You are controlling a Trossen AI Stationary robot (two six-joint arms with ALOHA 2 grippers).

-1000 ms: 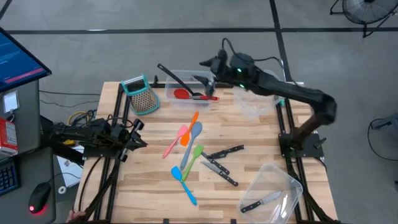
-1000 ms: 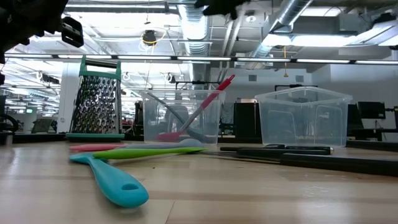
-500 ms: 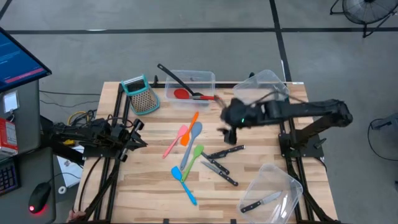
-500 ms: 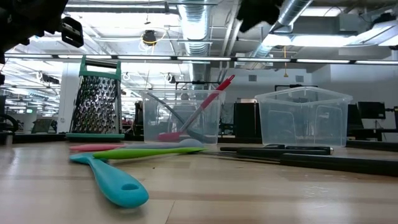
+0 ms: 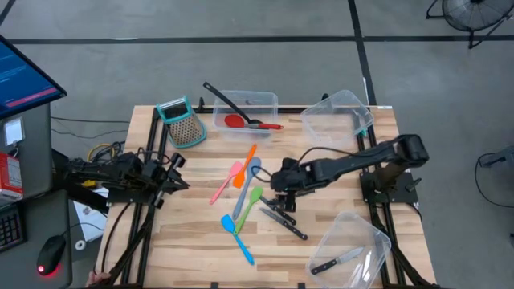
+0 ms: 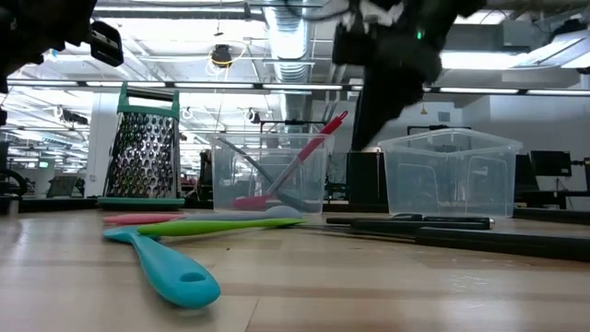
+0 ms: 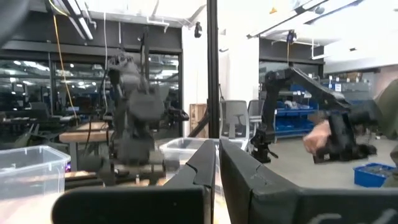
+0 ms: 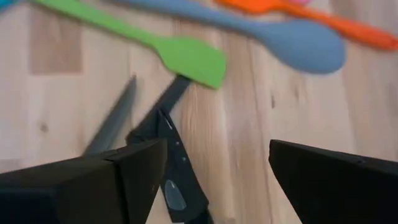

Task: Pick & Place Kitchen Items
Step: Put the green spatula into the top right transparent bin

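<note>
Three black-handled knives (image 5: 283,213) lie mid-worktop, long axes slanting across the boards. Right tool (image 5: 283,183) hangs just over them, fingers spread wide, holding nothing. Green spatula (image 8: 158,48) and blue spoon (image 8: 267,34) lie just beside. Left tool (image 5: 178,172) waits closed at the worktop's (image 5: 337,201) left edge.
</note>
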